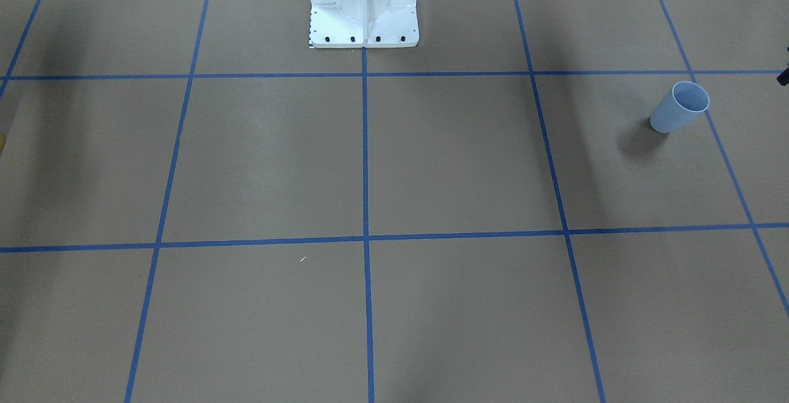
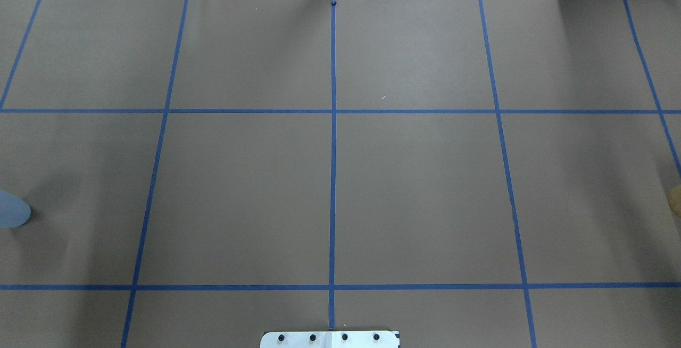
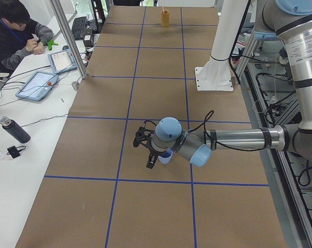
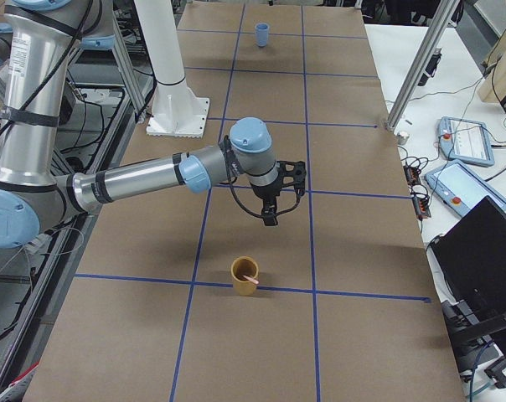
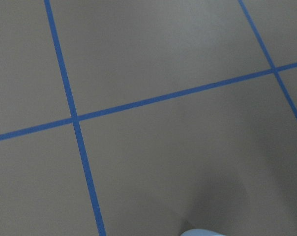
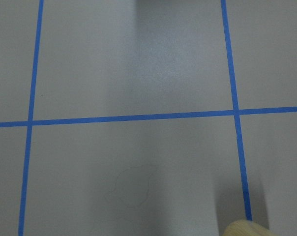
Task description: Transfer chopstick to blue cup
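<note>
Front view: only the blue cup (image 1: 679, 107), upright. Left side: left gripper (image 3: 152, 163) just beside the blue cup, open. Right side: chopstick (image 4: 250, 278) in a tan cup (image 4: 243, 286), well apart from the blue cup; right gripper (image 4: 271, 219) between, also open. Probably best: pinch high, lift straight. Loads of bare table (image 4: 362, 318) en route.

No legible text, label, brand, number or sign found. The tablet screens (image 3: 38, 84) beside the tabletop (image 3: 161, 103) are too small to read.
</note>
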`<action>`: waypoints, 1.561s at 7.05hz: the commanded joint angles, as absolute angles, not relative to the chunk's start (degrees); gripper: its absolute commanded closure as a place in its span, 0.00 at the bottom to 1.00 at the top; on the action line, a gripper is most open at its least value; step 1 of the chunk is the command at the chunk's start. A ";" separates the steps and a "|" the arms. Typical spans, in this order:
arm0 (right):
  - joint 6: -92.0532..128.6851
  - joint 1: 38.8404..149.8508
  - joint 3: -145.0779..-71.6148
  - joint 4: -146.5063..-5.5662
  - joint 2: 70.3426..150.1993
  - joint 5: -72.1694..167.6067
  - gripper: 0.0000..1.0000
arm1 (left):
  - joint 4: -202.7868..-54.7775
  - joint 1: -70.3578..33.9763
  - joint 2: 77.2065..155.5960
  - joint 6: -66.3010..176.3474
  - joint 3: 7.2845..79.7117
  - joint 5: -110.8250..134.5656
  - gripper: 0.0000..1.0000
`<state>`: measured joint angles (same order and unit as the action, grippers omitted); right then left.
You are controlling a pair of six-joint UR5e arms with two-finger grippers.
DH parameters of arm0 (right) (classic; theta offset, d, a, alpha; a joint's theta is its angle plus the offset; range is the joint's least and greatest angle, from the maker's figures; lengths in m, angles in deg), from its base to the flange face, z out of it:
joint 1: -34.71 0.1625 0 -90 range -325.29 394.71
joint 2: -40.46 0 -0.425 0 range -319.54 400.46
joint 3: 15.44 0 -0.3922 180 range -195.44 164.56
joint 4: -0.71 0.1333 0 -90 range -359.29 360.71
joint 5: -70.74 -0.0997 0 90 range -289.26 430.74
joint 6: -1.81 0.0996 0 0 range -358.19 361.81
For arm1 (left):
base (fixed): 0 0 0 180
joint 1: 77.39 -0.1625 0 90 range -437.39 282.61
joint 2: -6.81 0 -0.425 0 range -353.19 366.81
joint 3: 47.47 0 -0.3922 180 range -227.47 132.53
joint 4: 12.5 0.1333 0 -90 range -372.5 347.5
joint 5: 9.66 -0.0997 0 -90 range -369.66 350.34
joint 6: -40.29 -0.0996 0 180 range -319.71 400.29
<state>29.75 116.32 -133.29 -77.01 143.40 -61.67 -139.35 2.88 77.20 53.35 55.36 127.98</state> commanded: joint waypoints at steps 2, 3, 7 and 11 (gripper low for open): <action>29.94 116.10 -133.30 -76.46 143.99 -61.53 0.00 | -140.12 -3.89 75.27 55.23 55.01 125.70 0.02; 29.94 116.10 -133.30 -74.54 145.04 -61.53 0.00 | -140.12 -6.78 75.62 56.45 55.01 124.30 0.03; 29.94 116.10 -133.12 -73.73 145.58 -61.53 0.00 | -140.12 -11.11 77.29 56.90 52.90 122.61 0.37; 29.94 116.10 -133.04 -73.73 145.67 -61.53 0.00 | -140.47 -13.31 80.02 56.64 50.88 122.61 1.00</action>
